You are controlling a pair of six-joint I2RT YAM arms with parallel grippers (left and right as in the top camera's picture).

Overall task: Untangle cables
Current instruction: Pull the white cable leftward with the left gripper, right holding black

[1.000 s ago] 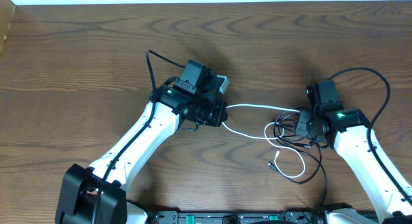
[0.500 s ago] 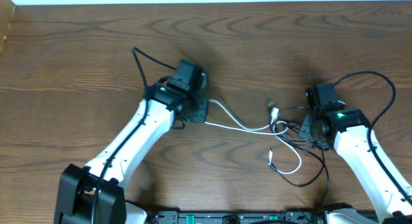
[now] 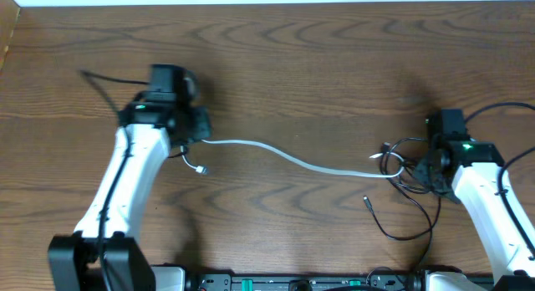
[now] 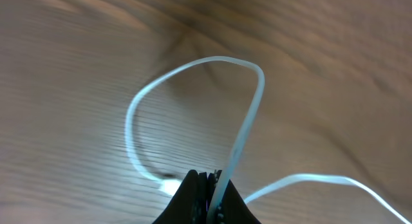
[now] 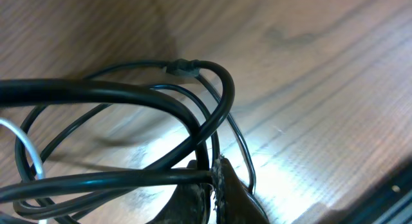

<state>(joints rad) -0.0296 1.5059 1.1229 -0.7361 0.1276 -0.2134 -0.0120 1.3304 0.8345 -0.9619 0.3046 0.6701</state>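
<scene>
While in left fingers (image 4: pixel 190 199) — white cable (image 4: pixel 245 121)

Overhead, the light is bright and even, throwing faint soft shadows on the brown wood-grain surface (image 3: pixel 334 57). The left wrist view is blurred, smearing the thin white cable (image 4: pixel 248 114). In the right wrist view, glare whitens the wood behind the soft-focus black cable (image 5: pixel 64 90).

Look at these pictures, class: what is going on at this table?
Two robot arms are untangling cables on a wooden table. The left gripper is shut on the white cable, which is stretched out toward the right. The right gripper is shut on the black cable, bunched in loops beside it. The white cable's far end runs into those loops, so they are not yet apart.
</scene>
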